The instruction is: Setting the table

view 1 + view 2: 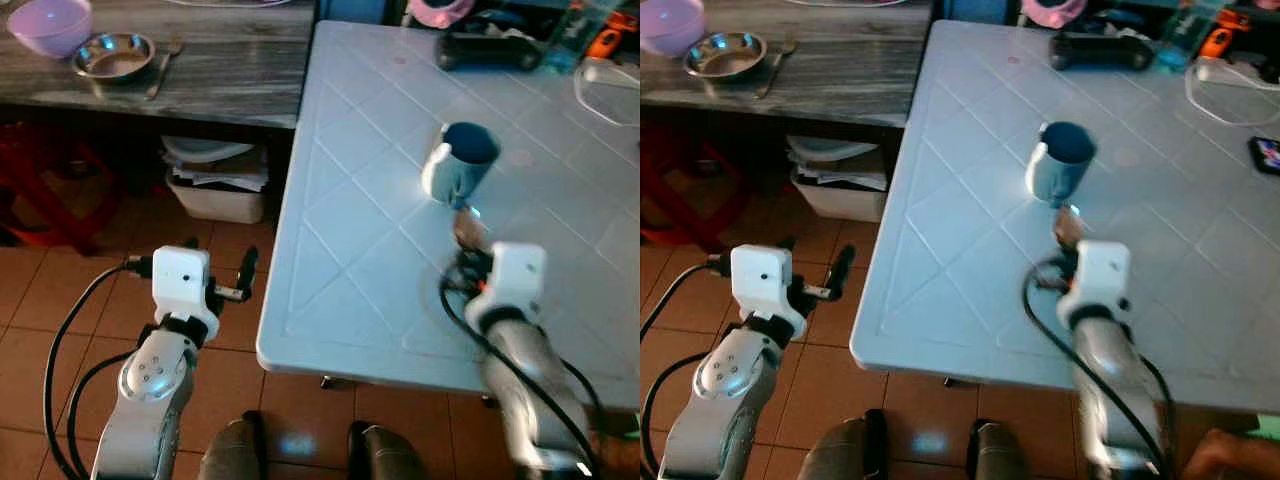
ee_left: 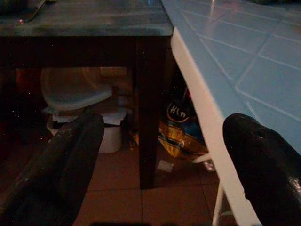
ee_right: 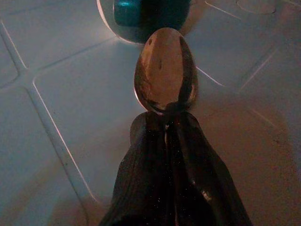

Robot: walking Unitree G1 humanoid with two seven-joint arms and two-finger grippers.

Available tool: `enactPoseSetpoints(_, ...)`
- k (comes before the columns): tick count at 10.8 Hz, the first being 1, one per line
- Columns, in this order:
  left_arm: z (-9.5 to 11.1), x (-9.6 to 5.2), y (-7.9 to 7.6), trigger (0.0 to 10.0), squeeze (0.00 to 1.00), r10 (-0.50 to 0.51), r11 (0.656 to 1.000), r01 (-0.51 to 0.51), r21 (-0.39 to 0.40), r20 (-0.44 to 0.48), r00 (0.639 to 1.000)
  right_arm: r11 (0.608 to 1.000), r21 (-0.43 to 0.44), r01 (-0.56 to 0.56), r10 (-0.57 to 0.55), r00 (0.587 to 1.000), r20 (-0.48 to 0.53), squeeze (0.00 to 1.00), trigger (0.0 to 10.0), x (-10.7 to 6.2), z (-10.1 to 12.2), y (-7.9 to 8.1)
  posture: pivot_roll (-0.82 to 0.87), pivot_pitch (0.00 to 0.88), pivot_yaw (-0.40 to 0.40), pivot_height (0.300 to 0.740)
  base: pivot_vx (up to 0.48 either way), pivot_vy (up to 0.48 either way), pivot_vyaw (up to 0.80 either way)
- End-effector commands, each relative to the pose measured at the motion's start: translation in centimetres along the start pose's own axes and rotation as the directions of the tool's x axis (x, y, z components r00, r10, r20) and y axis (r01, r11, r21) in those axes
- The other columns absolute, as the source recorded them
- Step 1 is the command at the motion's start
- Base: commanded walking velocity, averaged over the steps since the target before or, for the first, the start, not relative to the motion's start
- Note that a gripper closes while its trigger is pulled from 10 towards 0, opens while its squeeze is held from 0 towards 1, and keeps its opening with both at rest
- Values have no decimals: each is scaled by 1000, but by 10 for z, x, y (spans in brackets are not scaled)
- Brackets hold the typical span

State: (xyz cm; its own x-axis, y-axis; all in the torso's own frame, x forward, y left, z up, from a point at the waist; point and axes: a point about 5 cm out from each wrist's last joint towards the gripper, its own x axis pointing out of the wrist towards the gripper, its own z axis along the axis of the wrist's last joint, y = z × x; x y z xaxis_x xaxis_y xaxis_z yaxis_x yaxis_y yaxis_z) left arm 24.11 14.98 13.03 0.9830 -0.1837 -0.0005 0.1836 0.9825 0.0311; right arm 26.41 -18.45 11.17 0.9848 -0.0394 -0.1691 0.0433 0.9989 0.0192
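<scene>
Your robot's two dark feet stand on the terracotta floor tiles at the very bottom of the head view, right at the near edge of the pale blue table. Your left gripper hangs off to the left of that table, out over the floor and about level with the tabletop's edge, its two black fingers spread wide with nothing between them. Your right gripper is over the blue table, fingers pinched tightly together on the handle of a metal spoon, whose shiny bowl sticks out past the fingertips toward the cup; you cannot tell from these views whether the spoon touches the tabletop. Just beyond the spoon stands a blue metal cup, upright on the table, with the spoon's tip close to its base. Under the dark wooden side table to your left sit a white bin with papers and, seen from the left wrist, a yellow-and-blue bag on the floor. On that wooden table, farther back, you have a lilac bowl, a steel bowl beside it and a fork lying just to its right. At the far edge of the blue table lies a dark oblong object, and a clear looping item sits near the far right.
</scene>
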Motion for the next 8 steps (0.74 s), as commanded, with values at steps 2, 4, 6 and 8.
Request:
enactPoseSetpoints(2, -1, 0, 1, 10000, 0, 14, 1000, -14, 5, -1, 1000, 992, 114, -46, 66, 980, -188, 0, 4863, 3, -34, 22, 25, 221, 3, 740, 0, 0, 0)
enactPoseSetpoints(4, -1, 1, 1, 10000, 0, 16, 1000, -16, 4, 3, 1000, 975, 188, -122, 159, 968, -196, 0, 6157, 15, -27, 54, 28, 219, 2, 740, 0, 0, 0)
enactPoseSetpoints(6, 1, 2, 1, 10000, 0, 20, 1000, -20, 2, 10, 1000, 965, 198, -172, 201, 970, -137, 0, 9020, 21, -16, 67, 32, 216, 0, 740, 0, 0, 0)
enactPoseSetpoints(8, 0, 2, 0, 10000, 0, 22, 1000, -22, -3, 11, 1000, 975, 138, -173, 187, 977, -98, 1000, 10000, 20, -13, 59, 31, 213, -3, 740, 0, 0, 0)
